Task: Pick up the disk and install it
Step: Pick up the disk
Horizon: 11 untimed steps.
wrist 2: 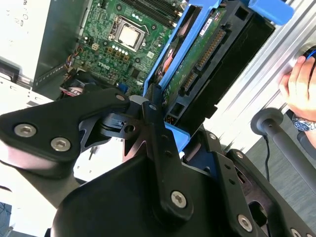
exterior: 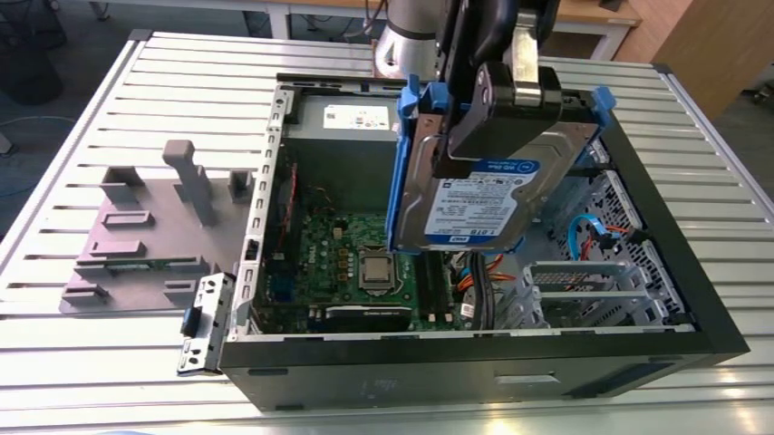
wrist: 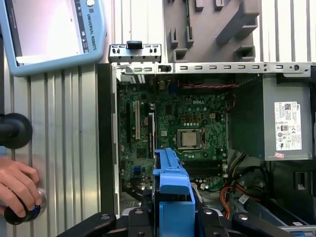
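slatted metal desk point(exterior: 145, 82) carries an open computer case point(exterior: 484, 358). jaws are clamped on the disk point(exterior: 478, 204), held tilted above the motherboard point(exterior: 351, 254). risk, as i judge it: a blue rail point(exterior: 409, 154) snagging loose cables point(exterior: 578, 237), or the disk slipping onto the board.

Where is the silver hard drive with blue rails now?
In the exterior view, the silver disk is held by the black gripper above the open black computer case, over its green motherboard.

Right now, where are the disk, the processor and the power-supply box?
disk point(exterior: 474, 207): exterior view, on its blue-and-white label.
processor point(wrist: 189, 138): first wrist view, centre of its metal lid.
power-supply box point(wrist: 288, 123): first wrist view, on its white sticker.
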### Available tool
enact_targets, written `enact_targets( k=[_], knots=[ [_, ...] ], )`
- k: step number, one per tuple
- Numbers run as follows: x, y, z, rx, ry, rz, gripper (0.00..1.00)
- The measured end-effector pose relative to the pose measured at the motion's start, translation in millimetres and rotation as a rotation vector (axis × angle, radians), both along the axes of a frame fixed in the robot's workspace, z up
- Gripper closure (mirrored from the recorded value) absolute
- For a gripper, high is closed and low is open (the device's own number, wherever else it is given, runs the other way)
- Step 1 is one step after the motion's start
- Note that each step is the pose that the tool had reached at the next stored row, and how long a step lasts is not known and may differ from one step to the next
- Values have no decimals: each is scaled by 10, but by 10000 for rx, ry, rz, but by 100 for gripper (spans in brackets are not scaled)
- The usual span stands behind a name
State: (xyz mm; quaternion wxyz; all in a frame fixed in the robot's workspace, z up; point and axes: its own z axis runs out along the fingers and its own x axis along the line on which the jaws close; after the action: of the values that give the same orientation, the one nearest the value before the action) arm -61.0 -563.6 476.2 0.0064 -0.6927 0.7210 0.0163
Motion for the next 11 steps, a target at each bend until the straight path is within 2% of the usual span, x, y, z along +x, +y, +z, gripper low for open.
enact_targets(
  k=[1,11],
  knots=[
    [7,-24,-3,0,0,-1,64],
    [11,-41,-5,1,0,0,64]
  ],
)
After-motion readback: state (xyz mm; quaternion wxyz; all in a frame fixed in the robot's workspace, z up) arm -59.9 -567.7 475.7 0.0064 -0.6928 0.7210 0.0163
